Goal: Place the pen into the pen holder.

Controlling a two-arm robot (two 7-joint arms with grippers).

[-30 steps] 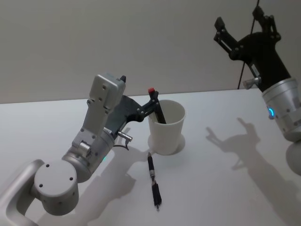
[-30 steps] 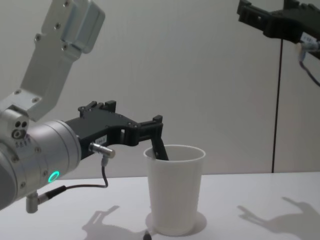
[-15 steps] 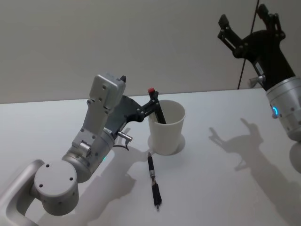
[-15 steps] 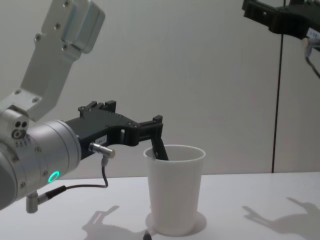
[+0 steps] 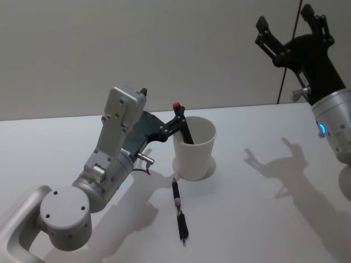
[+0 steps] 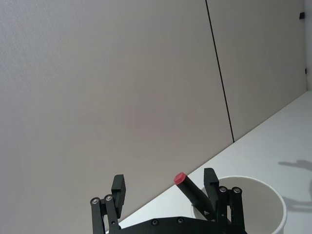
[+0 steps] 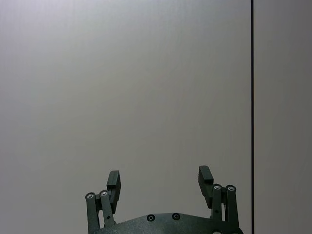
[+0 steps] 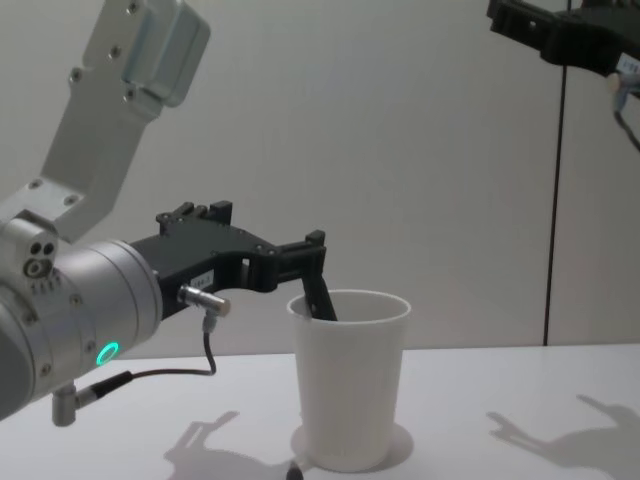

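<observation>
Slim black red-capped pen (image 6: 190,188) leans in white paper cup (image 5: 194,159). Left gripper (image 6: 165,178) at rim, right gripper (image 7: 159,173) raised — both gaping, empty.

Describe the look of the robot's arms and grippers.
Arms: silver-grey, rounded joints, a blue-green light near each wrist; a black cable at the left one. The left gripper and right gripper are black, each with two blocky fingers on pinned linkages.

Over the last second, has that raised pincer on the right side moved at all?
Yes. In the head view the right pincer has shifted slightly toward the robot's right, its left finger edging nearer the dark wall seam.
</observation>
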